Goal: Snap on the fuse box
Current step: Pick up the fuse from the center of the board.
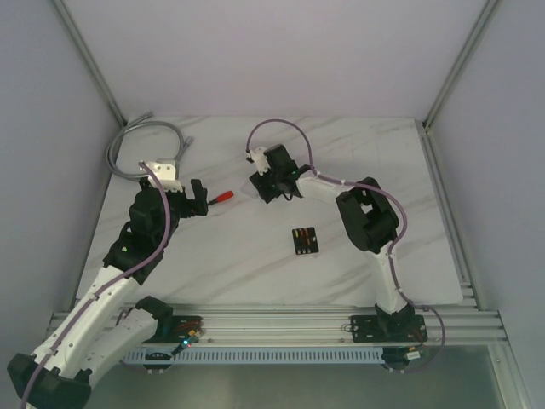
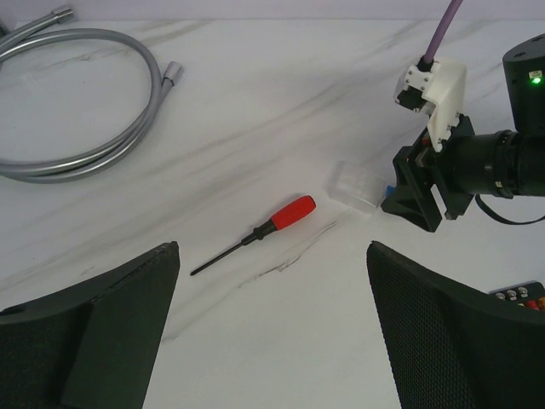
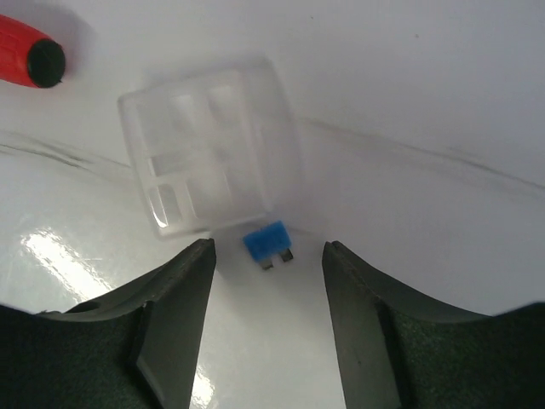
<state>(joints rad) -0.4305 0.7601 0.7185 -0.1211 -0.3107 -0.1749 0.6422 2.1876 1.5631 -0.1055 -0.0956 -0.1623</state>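
Right gripper (image 1: 262,186) is down low over the marble table (image 1: 383,162), jaws apart with a clear gap between them, clamped on nothing. Right in that gap, just off the fingertips (image 3: 192,285), lies a small blue fuse (image 3: 266,242), flat on the table with neither finger touching it. Just beyond it sits the clear cover (image 3: 209,141), its near edge right against the fuse. The red end of the screwdriver (image 2: 271,224) pokes in at the far left of the right wrist view.

Over to the left gripper (image 2: 272,256): spread as wide as it goes, empty, hanging above bare table with the screwdriver lying ahead of it and touching neither finger. A grey hose (image 2: 102,94) coils at the far left corner.

And the fuse box (image 1: 305,240)? It lies flat on the table by the right arm's elbow, coloured fuses showing, well apart from both grippers and uncovered.
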